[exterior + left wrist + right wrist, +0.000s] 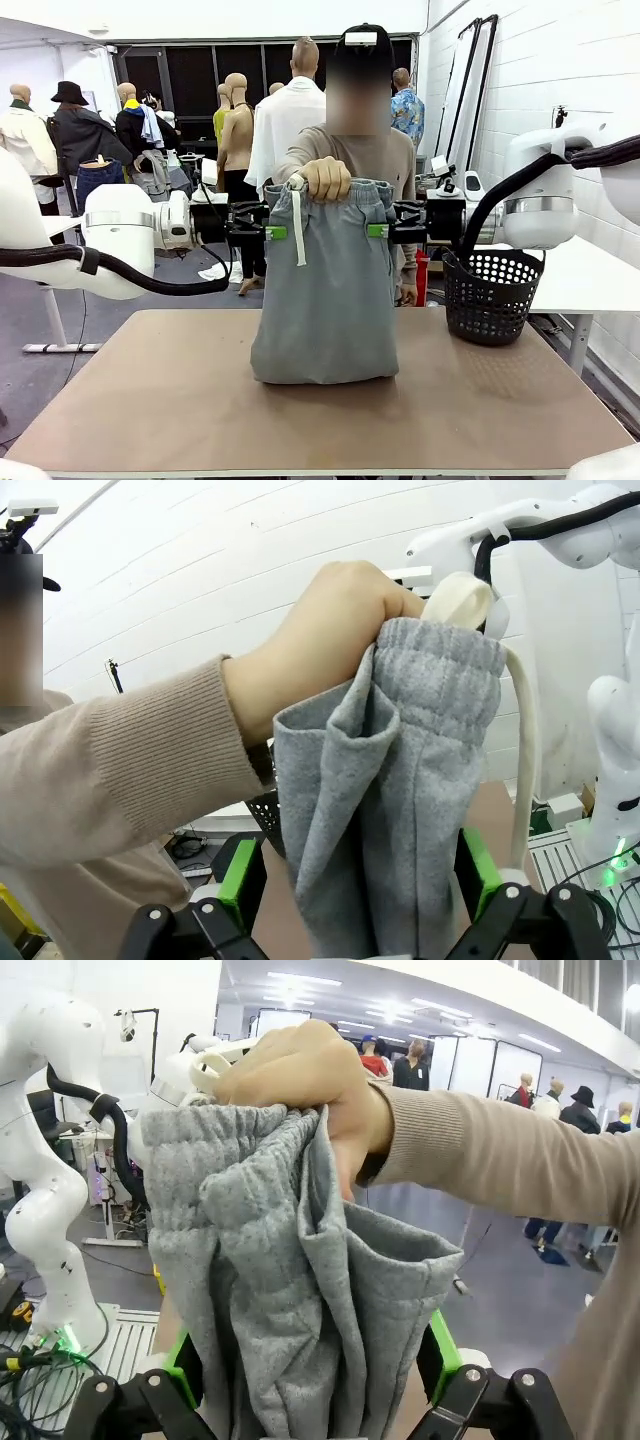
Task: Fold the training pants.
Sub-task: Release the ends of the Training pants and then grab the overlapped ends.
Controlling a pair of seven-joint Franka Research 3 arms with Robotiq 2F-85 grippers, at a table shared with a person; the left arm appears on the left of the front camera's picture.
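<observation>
— Starting closest to us: our left fingers stand wide apart, released, with one edge of the soft light-grey training pants hanging between the green pads. Are we gripping anything?

— No. Our right fingers are just as open around the other edge. Cloth lies between the pads, but nothing is clenched on either side.

— So where do the pants sit?

— They hang from the person's hand, which bunches the gathered waistband in a fist above the brown bench. The lower end rests crumpled on the bench, and the long white drawstring dangles down the front.

— Then we judge this to be the handover, before any fold is made.

— Agreed. Next we would need both pairs of fingers to close on the waistband edges just below the fist, firmly enough that the soft cloth does not slip once the person lets go.

— Any writing?

— We can read none on the pants, nor on the black perforated plastic basket at the bench's far right.
</observation>
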